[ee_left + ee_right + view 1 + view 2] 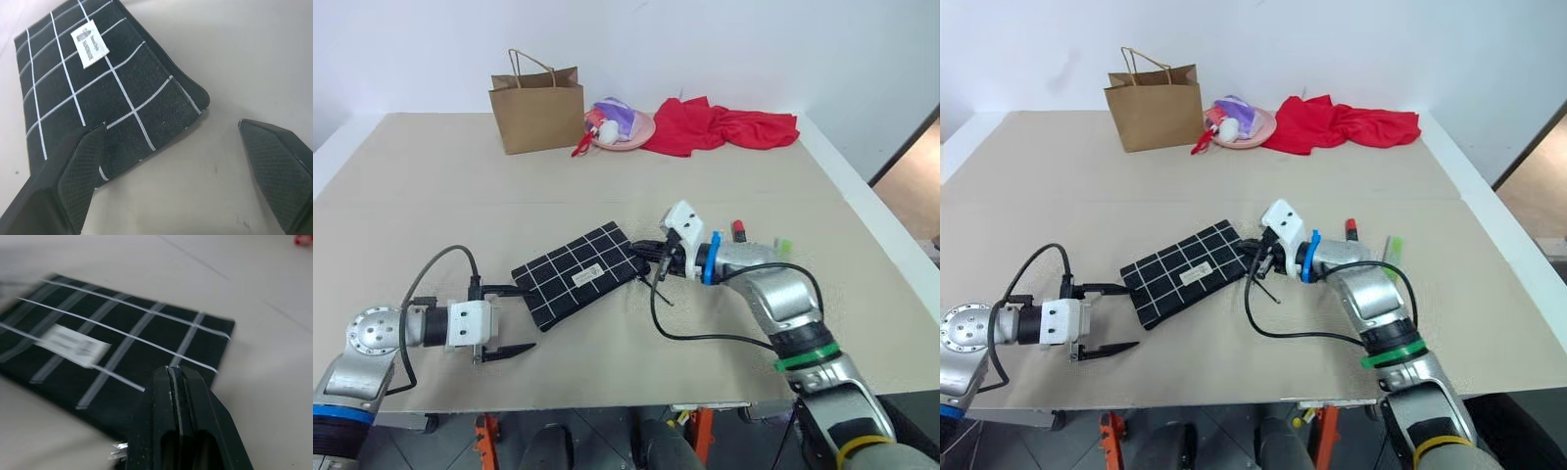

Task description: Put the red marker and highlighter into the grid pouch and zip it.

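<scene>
The grid pouch (579, 272) lies flat on the table, black with white lines and a small white label (88, 45). My left gripper (504, 319) is open and level at the pouch's left end; one finger (73, 166) rests over the pouch's corner and the other finger (279, 161) over bare table. My right gripper (651, 257) is shut at the pouch's right end, its fingertips (173, 377) pressed together just over the fabric, with nothing visible between them. Behind my right forearm lie the red marker (738, 230) and the lime-green highlighter (784, 245).
A brown paper bag (538, 110) stands at the back of the table. Beside it sit a pink bowl (625, 127) of small items and a crumpled red cloth (720, 125). The table's right edge (886, 245) runs well away from the highlighter.
</scene>
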Action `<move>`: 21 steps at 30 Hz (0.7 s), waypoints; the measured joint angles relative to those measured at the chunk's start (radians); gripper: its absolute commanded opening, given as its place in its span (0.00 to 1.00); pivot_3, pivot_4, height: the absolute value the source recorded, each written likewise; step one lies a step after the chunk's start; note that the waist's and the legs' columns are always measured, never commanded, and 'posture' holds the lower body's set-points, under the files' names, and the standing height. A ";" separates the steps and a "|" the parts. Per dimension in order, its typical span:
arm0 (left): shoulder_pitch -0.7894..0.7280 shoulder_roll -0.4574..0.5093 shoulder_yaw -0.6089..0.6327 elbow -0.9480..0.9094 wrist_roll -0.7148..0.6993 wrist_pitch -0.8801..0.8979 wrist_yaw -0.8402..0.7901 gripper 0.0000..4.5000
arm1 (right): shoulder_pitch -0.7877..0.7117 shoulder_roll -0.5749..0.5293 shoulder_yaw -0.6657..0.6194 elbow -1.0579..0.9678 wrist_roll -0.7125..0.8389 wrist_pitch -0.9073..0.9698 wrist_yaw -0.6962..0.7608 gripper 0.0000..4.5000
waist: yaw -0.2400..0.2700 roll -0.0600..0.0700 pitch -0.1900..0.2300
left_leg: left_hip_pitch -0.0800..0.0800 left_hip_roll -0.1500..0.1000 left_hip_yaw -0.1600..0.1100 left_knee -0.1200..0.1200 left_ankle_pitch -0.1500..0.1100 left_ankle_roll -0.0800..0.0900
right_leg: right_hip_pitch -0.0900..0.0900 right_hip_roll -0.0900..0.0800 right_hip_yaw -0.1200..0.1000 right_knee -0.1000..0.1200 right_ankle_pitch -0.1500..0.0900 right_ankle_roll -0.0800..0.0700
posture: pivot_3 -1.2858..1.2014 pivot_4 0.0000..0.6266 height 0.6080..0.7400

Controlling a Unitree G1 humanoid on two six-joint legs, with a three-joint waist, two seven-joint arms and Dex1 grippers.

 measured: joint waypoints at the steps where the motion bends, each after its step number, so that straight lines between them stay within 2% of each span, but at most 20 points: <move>1: 0.000 0.000 -0.002 0.000 0.000 -0.003 0.001 1.00 | -0.005 0.002 0.006 0.005 -0.006 -0.004 0.003 0.01 | 0.000 0.000 0.000 | 0.000 0.000 0.000 0.000 0.000 0.000 | 0.000 0.000 0.000 0.000 0.000 0.000 | 0.52 0.24 1.00; 9: -0.003 0.001 -0.020 0.002 -0.002 -0.009 0.023 1.00 | -0.017 0.006 0.028 0.025 -0.057 -0.022 0.068 0.01 | -0.002 0.000 0.000 | 0.001 0.001 0.000 0.000 0.000 0.001 | 0.001 0.001 -0.001 0.000 0.000 -0.001 | 0.52 0.24 1.00; 12: -0.008 0.007 -0.023 0.013 -0.003 -0.013 0.023 1.00 | -0.017 -0.005 0.074 0.024 -0.096 -0.025 0.104 0.01 | -0.003 0.000 0.000 | 0.001 0.001 0.000 0.000 0.000 0.001 | 0.000 0.001 -0.002 0.000 0.000 -0.002 | 0.52 0.24 1.00; 21: -0.021 0.014 -0.036 0.038 0.018 -0.054 0.037 1.00 | -0.079 0.026 0.161 0.136 -0.255 -0.130 0.037 0.01 | -0.004 0.000 -0.002 | 0.005 0.002 0.000 0.001 0.001 0.002 | 0.003 0.001 -0.007 0.001 0.003 -0.006 | 0.52 0.24 1.00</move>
